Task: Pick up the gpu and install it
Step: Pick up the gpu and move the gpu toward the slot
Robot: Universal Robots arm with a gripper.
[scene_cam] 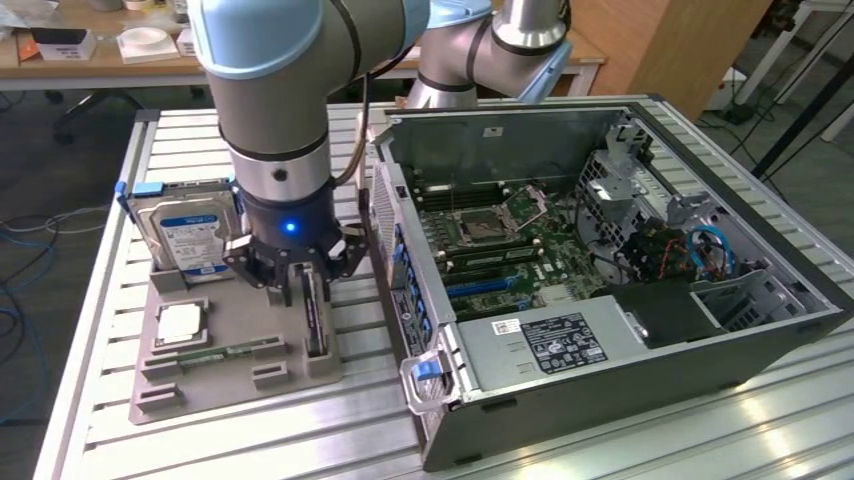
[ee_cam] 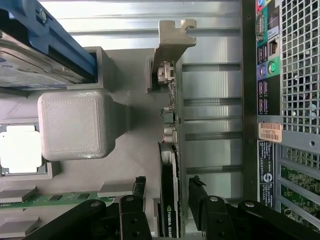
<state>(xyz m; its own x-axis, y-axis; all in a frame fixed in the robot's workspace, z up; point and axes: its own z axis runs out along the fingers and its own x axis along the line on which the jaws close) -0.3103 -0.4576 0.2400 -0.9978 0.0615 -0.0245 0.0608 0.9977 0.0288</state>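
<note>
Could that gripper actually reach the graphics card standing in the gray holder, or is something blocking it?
Probably yes. The open gripper sits over the gpu, one finger on each side of its upright edge, nothing else between. The hard drive and computer case stand clear to either side.

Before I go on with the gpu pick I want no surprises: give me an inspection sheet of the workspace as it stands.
Surface: slatted metal table, carrying a grey parts tray and an open computer case.
Job's things: gpu stands on edge in the tray's slot, not yet lifted.
Clutter: hard drive, processor and memory stick in the tray.
Grippers: gripper open, one finger on each side of the gpu, gaps visible.
Cables: blue cables inside the case; loose cables on the floor at the exterior view's left.
Surroundings: desks behind the table.
</note>
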